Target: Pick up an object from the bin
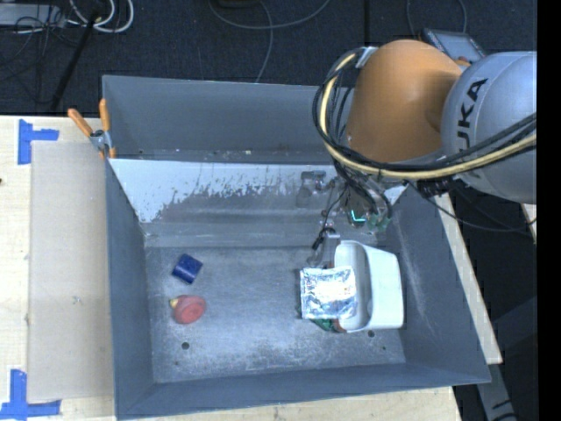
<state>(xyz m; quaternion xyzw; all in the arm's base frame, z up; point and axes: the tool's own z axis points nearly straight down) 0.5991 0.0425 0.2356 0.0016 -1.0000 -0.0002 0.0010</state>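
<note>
Gripper (326, 246) hangs at the far-left corner of the white plastic tub (383, 289), just beside the crinkled foil packet (329, 295) lying against the tub's left side; pincer wide or narrow cannot be told (wrist and cables crowd it). The packet looks light, soft, probably slippery, so pinch across an edge; the tub seems stiff, best taken by its rim. Blue block (186, 268) and red lump (188, 309) sit well left of the tub.

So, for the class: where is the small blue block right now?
In the camera view, the blue block lies on the bin floor's left, just above the red round piece, far from the silvery packet.
</note>
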